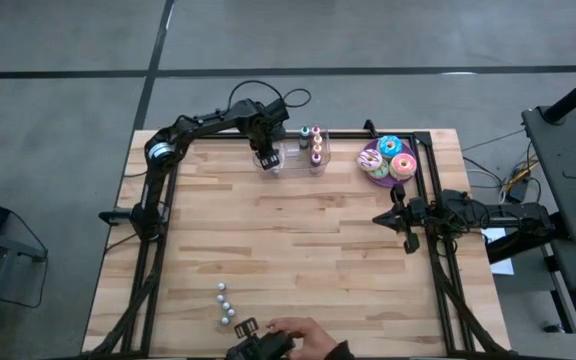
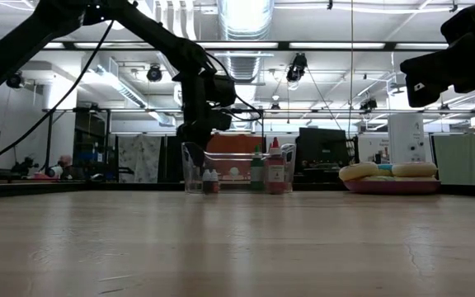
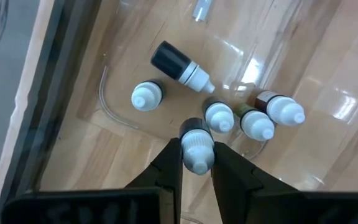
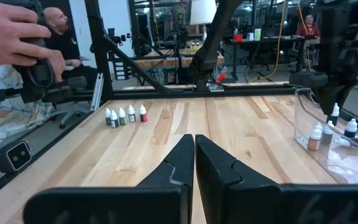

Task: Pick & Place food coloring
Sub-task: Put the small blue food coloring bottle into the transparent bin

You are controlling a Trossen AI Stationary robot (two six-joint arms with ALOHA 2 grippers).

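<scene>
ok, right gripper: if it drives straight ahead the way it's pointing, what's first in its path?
Looks free: the shut right gripper points across bare table. The row of small bottles sits off to one side, the clear container to the other. Depth unclear.

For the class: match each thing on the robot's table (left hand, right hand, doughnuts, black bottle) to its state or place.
Things:
1. left hand
2. right hand
3. doughnuts
4. black bottle

States or places:
A. lying on its side
B. shut, holding nothing
C. on a purple plate
D. closed on a white-capped bottle

Pairs: 1-D, 2-B, 3-C, 4-A
</scene>
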